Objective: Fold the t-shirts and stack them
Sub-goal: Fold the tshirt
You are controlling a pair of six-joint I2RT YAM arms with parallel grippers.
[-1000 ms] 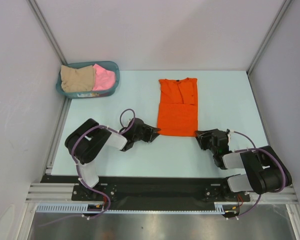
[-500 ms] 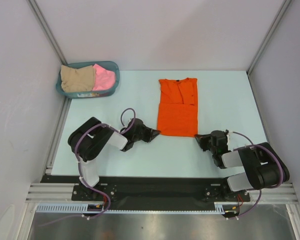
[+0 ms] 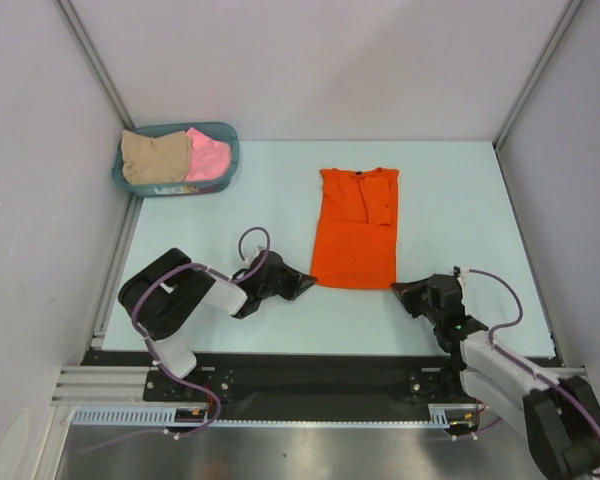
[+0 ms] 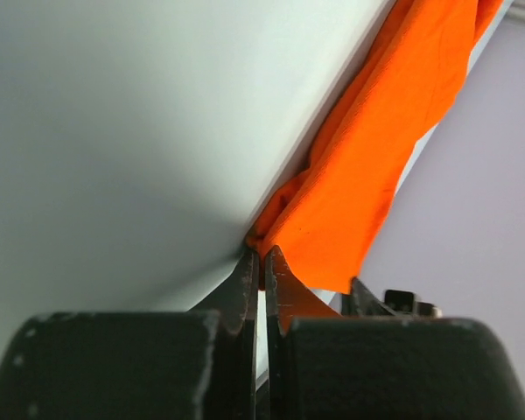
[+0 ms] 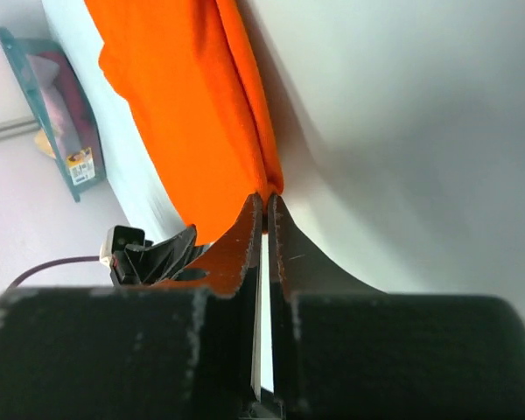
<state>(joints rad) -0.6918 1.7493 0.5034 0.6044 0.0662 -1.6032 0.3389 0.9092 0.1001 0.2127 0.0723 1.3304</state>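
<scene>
Pale-blue table (image 3: 460, 200) | grey walls (image 3: 320, 60) | orange t-shirt (image 3: 356, 240) flat | teal basket (image 3: 233, 150) far-left

Label (image 5: 83, 166) on teal basket (image 5: 68, 124), print too small to read

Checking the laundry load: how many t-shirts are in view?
3: orange t-shirt flat mid-table; pink t-shirt and beige t-shirt in the teal basket. More may hide beneath them.

teal plastic basket (image 3: 231, 150) on pale table (image 3: 460, 200), far-left corner
</scene>
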